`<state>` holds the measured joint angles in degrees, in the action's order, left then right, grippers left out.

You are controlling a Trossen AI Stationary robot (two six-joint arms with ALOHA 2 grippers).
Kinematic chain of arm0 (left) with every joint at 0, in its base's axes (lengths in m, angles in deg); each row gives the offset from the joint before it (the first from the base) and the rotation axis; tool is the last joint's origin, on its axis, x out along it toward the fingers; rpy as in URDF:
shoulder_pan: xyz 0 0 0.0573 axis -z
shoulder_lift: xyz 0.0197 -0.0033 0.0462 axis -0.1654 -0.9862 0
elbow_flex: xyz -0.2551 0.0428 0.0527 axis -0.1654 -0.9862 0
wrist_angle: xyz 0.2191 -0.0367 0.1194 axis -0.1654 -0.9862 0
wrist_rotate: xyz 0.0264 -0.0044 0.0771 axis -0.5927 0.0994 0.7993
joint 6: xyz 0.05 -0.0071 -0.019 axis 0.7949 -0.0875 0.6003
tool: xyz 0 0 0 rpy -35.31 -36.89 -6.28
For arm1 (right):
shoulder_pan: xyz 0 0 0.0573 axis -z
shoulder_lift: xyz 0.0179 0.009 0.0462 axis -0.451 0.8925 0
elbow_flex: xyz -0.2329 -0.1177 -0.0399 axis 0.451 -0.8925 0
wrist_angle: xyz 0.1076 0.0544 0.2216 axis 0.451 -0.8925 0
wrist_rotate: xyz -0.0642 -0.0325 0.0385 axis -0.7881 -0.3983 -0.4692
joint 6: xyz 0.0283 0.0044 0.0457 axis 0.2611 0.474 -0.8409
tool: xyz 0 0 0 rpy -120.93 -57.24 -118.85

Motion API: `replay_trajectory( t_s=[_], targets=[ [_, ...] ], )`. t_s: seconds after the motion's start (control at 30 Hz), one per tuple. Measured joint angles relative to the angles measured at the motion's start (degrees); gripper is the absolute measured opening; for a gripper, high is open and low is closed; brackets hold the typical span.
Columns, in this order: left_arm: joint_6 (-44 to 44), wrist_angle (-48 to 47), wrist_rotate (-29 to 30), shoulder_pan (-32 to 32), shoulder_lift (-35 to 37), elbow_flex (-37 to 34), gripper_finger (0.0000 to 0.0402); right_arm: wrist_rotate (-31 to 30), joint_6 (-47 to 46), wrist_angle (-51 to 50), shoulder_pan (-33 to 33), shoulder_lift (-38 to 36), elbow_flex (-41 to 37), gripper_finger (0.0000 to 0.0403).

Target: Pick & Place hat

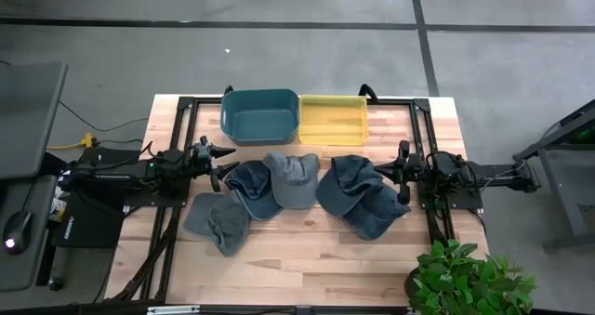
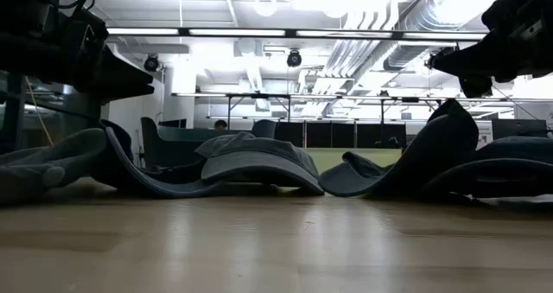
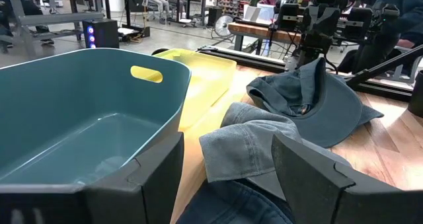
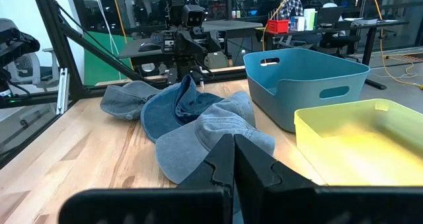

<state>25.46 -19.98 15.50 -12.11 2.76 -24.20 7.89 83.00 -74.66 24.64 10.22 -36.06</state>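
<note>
We see the table [image 1: 307, 259], teal bin [image 1: 261, 113] and yellow bin [image 1: 333, 119] both empty, so nothing placed yet. Hats [image 1: 290, 177] all lie piled mid-table between the arms. Left gripper [image 1: 220, 169] fingers apart, right gripper [image 1: 403, 176] fingers together, neither holding anything. No readable writing.

High cam sits overhead, looking straight down on the whole desk [image 1: 307, 250]. Low cam sits right at desk-top level, facing across it into the room behind. Each wrist cam looks forward past its own fingers, up close to the caps. Both wrist cams share the teal bin [image 3: 79, 125] and yellow bin [image 4: 357, 138], seen from opposite sides.
</note>
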Motion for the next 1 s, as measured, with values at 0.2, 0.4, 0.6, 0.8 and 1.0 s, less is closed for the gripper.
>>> replay_trajectory(
  t_s=[0.2, 0.4, 0.6, 0.8, 1.0],
  targets=[
    [0.01, 0.00, 0.00, 0.00, 0.00, 0.00, 0.0227, 0.00, 0.00, 0.01, -0.01, 0.00, 0.00, 0.0000],
    [-0.01, 0.14, -0.02, 0.00, 0.00, -0.01, 0.0227, 0.00, -0.01, 0.01, -0.02, 0.01, -0.01, 0.0000],
    [0.00, 0.61, -0.02, -0.02, 0.00, 0.01, 0.0227, 0.01, 0.01, 0.02, -0.02, -0.01, -0.01, 0.0000],
    [-0.03, 0.44, -3.44, -0.01, 0.00, -0.01, 0.0227, 0.00, 0.00, 0.02, 0.00, 0.00, -0.01, 0.0000],
    [0.23, 0.42, -7.26, 0.00, 0.00, -0.01, 0.0227, -0.01, 0.01, 0.13, -0.02, 0.01, -0.01, 0.0000]
  ],
)
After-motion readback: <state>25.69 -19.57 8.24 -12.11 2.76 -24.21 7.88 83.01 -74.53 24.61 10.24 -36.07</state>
